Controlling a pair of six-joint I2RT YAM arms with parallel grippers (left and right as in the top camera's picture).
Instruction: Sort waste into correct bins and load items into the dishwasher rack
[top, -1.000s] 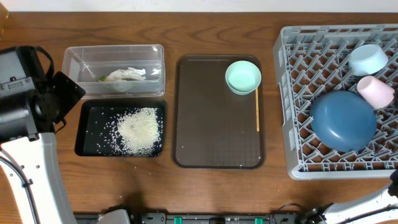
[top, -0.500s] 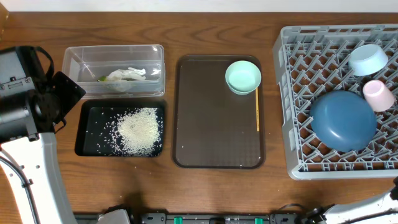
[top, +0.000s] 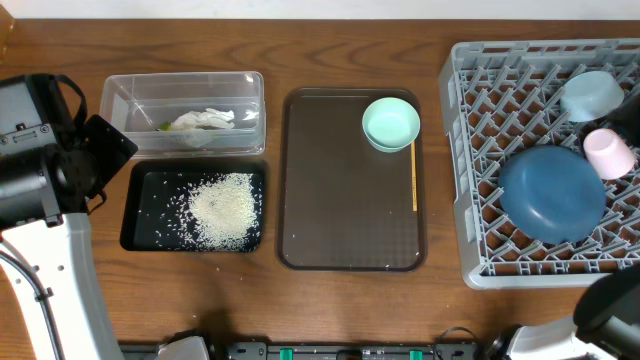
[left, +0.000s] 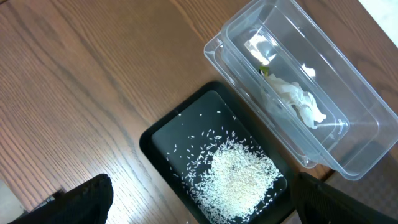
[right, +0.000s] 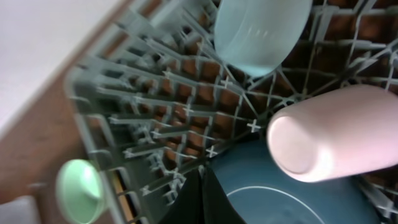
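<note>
The grey dishwasher rack (top: 456, 180) at the right holds a dark blue bowl (top: 552, 193), a light blue bowl (top: 592, 95) and a pink cup (top: 608, 153). A pale green bowl (top: 390, 123) sits on the brown tray (top: 340, 210). Rice (top: 222, 208) lies in the black tray (top: 135, 215). A tissue (top: 205, 121) and a green wrapper (top: 163, 127) lie in the clear tub (top: 180, 78). My left gripper (left: 205, 208) hangs open and empty above the rice (left: 239, 180). My right gripper (right: 202, 196) is shut on nothing, over the rack (right: 143, 106) beside the dark blue bowl (right: 280, 199).
A thin yellow stick (top: 414, 175) lies along the brown tray's right side. My left arm (top: 45, 150) stands at the table's left edge, and my right arm (top: 610, 320) shows at the bottom right corner. Bare wood runs along the front.
The pink cup has shifted slightly right and down in the rack. My right arm has come further into the overhead view at the bottom right. The left arm has not moved.
</note>
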